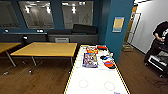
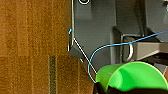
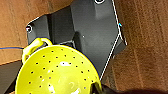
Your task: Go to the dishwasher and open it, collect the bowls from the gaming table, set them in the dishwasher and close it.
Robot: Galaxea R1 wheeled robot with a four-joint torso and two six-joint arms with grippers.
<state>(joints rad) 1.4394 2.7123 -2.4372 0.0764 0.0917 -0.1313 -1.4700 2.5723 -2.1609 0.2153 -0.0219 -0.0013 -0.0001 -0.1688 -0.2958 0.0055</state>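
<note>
- At the far left of the head view, the corner of a yellow-wood table [image 1: 7, 46] is seen, and just right of it a larger yellow-wood table [image 1: 46, 49] stands on thin metal legs over the brown wooden floor [image 1: 37, 80].
- Behind these tables, a dark counter [image 1: 72, 37] is set along a blue wall with glass panes [image 1: 36, 13].
- Right of the wooden tables, the gaming table [image 1: 96, 80] is seen, with a smooth white top, yellow sides and dark trim, running from the near edge away toward a blue pillar [image 1: 116, 27].
- On its far half, flat colourful game boxes [image 1: 90, 60] and dark round discs [image 1: 107, 62] are laid; two faint circles are marked on the near, white part.
- At the far right, a person [image 1: 160, 35] in dark clothing is seen beside a dark cart [image 1: 157, 62].
- In the left wrist view, a bright green bowl [image 2: 132, 76] is held at its rim by the left gripper [image 2: 110, 90], above the wooden floor and the robot's dark base; a thin blue cable [image 2: 107, 47] is seen beside it.
- In the right wrist view, a pale yellow-green bowl [image 3: 57, 72], dotted with small holes and fitted with a loop handle, is held at its rim by the right gripper [image 3: 100, 89], over the dark base and the floor.
</note>
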